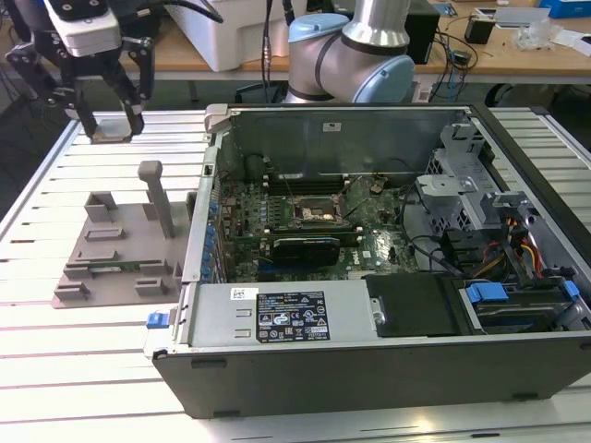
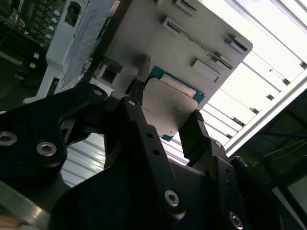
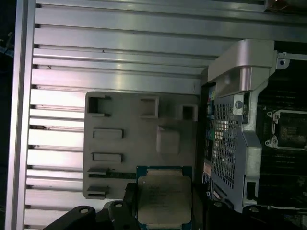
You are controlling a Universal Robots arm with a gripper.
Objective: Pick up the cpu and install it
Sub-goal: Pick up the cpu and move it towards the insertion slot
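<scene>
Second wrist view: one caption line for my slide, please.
Gripper holds the cpu by its edges, grey fixture tray behind it.

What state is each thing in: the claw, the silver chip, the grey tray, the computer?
black two-fingered gripper: shut on the cpu.
silver-grey square cpu: held in the air, clear of the tray.
grey plastic fixture tray: flat on the table.
grey metal computer case: side open, motherboard exposed.
</scene>
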